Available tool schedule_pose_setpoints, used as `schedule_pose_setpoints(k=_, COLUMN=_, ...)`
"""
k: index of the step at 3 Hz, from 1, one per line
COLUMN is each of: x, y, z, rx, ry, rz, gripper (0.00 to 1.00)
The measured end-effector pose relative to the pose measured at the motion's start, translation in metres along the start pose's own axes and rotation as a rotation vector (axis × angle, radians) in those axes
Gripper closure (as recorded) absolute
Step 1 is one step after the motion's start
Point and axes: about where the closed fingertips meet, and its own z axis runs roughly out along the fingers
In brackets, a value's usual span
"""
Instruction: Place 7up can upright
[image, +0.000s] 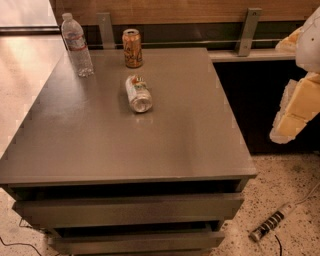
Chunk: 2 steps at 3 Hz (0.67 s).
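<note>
7up can (138, 93) lying on table (150, 147), gripper (294, 112) beyond right edge

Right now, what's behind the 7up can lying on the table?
An upright orange can, water bottle back-left. The 7up can hides its own far end. Gripper hangs far right.

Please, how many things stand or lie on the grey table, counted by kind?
Cans: 2, the 7up can lying on its side and the orange-brown can upright.
Bottles: 1, the clear water bottle.
Total: 3.
The claw is at the right edge of the view, beside the table.
</note>
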Motion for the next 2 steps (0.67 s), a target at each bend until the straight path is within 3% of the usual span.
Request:
schedule_pose_setpoints(k=1, x=-0.021, y=-0.009, z=0.003, rx=-0.015, ry=-0.035, rz=0.075, gripper=0.0)
schedule_pose_setpoints(k=2, x=-0.059, y=-0.019, z=0.011, rx=-0.052, ry=-0.096, rz=0.169, gripper=0.0)
